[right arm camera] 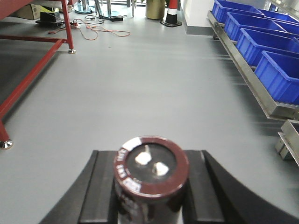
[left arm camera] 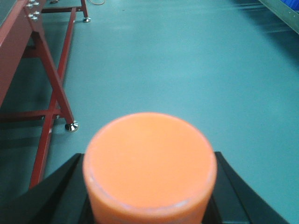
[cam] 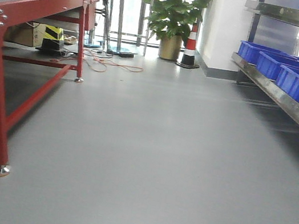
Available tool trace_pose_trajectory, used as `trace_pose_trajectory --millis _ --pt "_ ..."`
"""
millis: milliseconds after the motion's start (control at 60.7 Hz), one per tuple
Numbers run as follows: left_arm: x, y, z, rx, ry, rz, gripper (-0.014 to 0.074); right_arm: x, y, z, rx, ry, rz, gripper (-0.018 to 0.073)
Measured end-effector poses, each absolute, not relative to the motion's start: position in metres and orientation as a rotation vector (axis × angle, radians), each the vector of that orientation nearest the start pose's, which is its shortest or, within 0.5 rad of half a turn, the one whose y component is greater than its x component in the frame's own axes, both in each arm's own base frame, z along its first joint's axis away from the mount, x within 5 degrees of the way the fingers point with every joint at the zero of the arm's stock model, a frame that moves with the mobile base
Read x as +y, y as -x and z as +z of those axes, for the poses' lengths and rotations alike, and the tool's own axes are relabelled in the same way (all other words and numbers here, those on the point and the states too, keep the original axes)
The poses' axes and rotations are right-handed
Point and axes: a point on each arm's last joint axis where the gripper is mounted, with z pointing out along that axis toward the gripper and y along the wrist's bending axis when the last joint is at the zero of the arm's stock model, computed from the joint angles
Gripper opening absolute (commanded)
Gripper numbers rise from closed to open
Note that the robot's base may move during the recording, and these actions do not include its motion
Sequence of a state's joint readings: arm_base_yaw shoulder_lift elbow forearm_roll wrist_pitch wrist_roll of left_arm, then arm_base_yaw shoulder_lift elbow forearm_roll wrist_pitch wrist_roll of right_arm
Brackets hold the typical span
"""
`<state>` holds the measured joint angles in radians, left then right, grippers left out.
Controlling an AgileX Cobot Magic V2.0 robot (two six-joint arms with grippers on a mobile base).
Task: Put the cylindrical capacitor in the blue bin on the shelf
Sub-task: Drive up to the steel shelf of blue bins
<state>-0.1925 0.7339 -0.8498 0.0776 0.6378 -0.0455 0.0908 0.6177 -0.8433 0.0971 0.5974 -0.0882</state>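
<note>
The right jaws are pinching the capacitor (right arm camera: 151,170), one dark finger on each side of its body. Its flat end, with two small silvery terminals, faces the right wrist camera, so its long axis seems to run up out of the jaws and across the direction in which they close.

In that view the shelf (right arm camera: 250,81) runs along the right side, from about 1 o'clock far off to 3 o'clock close by. A row of blue bins (right arm camera: 279,74) sits on its lower tier, and the closest one lies at roughly 2 o'clock from the capacitor. A stretch of bare grey floor (right arm camera: 140,93) lies between them, so the bin is still well apart from the jaws.

The left jaws are pinching an orange cylinder (left arm camera: 149,163). That view shows mostly floor and the red desk (left arm camera: 51,79) at 10 o'clock, with only a sliver of shelf in the far corner at 1 o'clock.

The right arm is therefore the nearer one, and it already holds the part. The coming move is likely a swing toward 2 o'clock, with the capacitor carried over the bin's front wall before it is let go.
</note>
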Motion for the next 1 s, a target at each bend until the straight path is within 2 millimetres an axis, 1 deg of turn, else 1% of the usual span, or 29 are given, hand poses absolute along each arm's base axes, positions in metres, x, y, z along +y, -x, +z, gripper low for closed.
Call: trace_pose_trajectory --millis 1005 --pt "-0.0226 -0.1380 0.3747 1.996 -0.180 -0.066 -0.0111 0.0150 -0.1103 0.3907 1.850 0.129 0.108 -0.0142"
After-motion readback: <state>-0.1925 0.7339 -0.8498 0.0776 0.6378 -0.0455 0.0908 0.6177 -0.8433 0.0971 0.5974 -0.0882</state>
